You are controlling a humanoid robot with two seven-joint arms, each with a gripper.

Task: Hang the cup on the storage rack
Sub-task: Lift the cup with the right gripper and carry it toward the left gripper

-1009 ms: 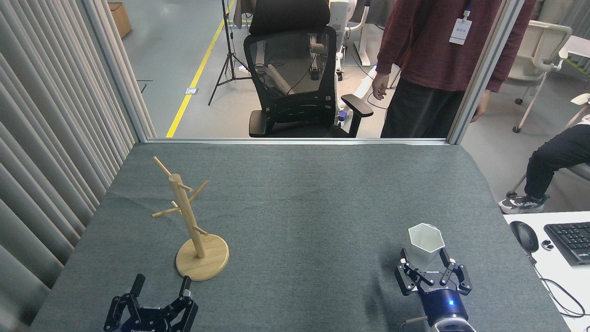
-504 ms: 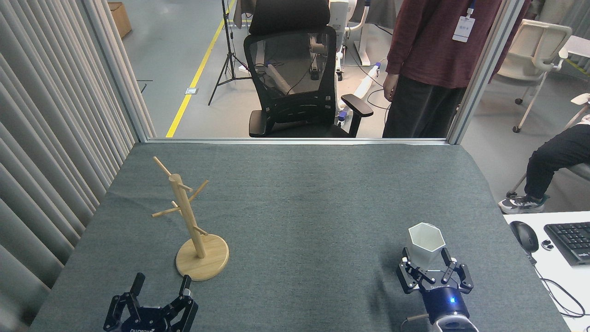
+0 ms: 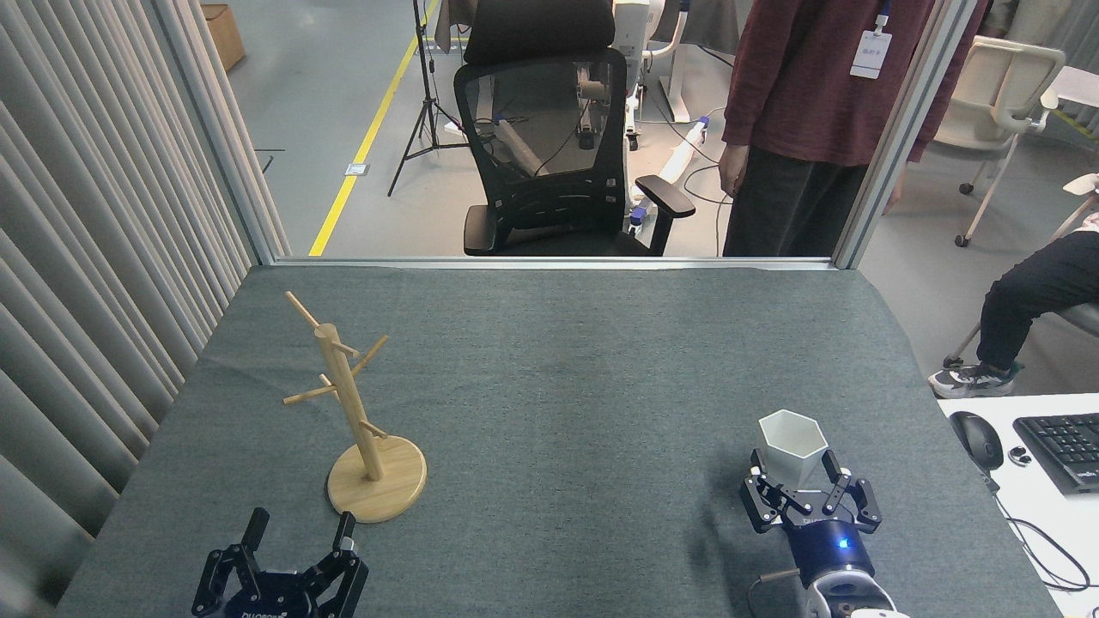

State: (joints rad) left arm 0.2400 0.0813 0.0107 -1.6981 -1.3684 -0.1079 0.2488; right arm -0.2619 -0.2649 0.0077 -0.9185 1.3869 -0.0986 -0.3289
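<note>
Cup stood near right, right gripper straddling it, fingers spread, not visibly clamped. Left gripper idle, open. Risk: off-centre closing could tip it, far from the storage rack.

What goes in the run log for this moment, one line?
stage: grasping cup | right gripper: around cup, closure unclear | left gripper: open, idle | storage rack: pegs bare | cup upright on table
</note>
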